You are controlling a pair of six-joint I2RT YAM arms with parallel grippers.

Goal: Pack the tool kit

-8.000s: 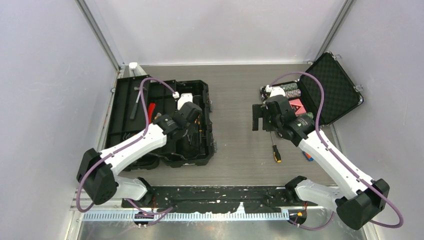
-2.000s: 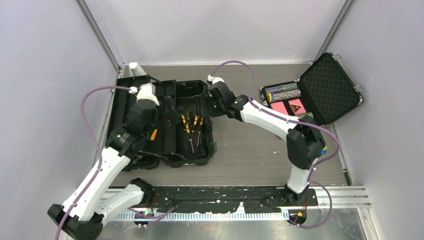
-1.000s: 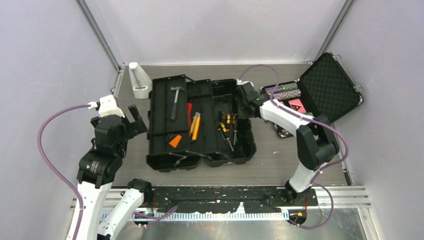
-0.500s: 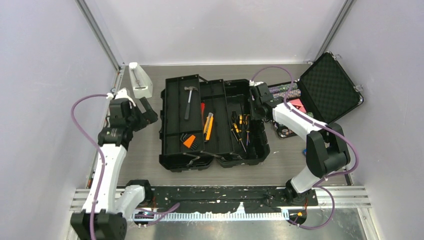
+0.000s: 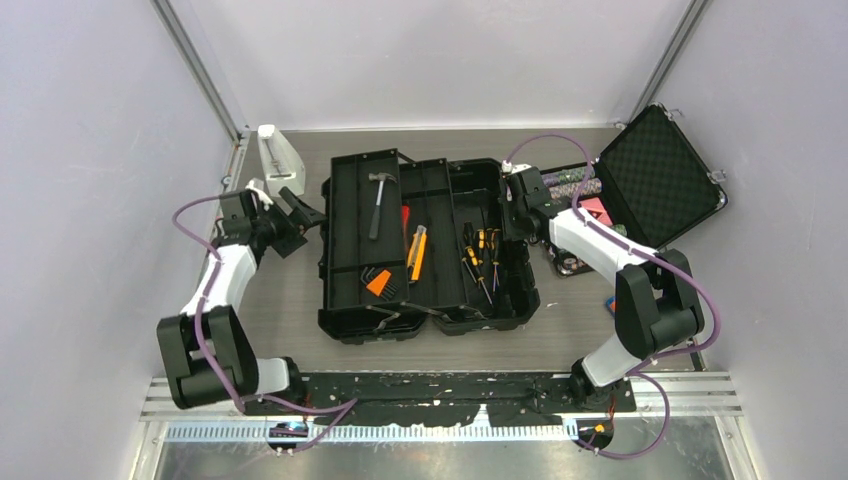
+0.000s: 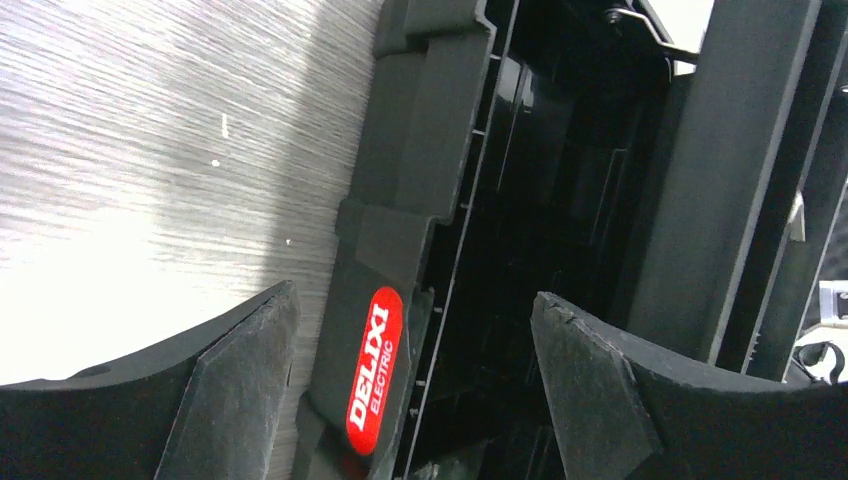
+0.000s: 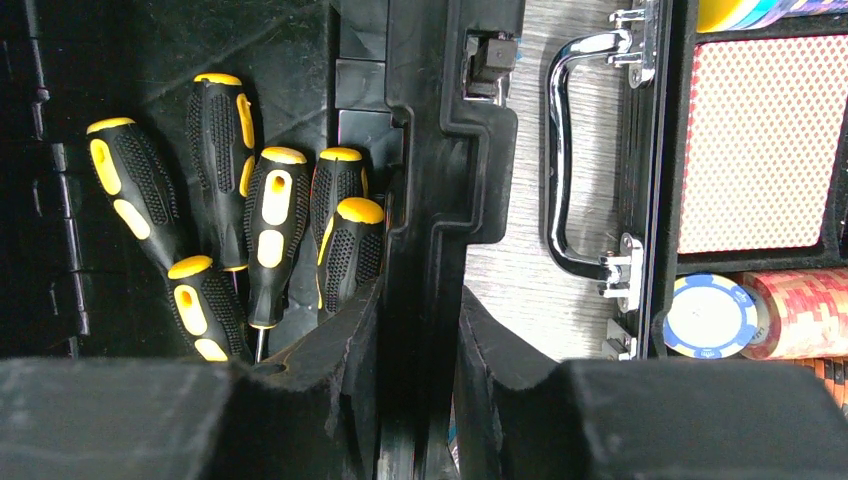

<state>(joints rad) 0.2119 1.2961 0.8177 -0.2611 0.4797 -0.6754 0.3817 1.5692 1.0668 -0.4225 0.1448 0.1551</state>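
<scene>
Toolbox [image 5: 500, 300] lies open on the table [image 5: 570, 330], just beside the chip case [image 5: 660, 175], with the hammer [image 5: 377, 200] and screwdrivers [image 7: 265, 230] inside. Right jaws are clamped on its wall nearest that case. Left jaws stand apart at the edge of the lid [image 5: 345, 235] farthest from it. Closing looks next: grip the lid and swing it over.

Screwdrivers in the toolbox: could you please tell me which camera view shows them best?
The right wrist view: the screwdrivers fill its left half, yellow-black handles sharp and close. The top view shows them small inside the toolbox; the left wrist view shows none.
</scene>
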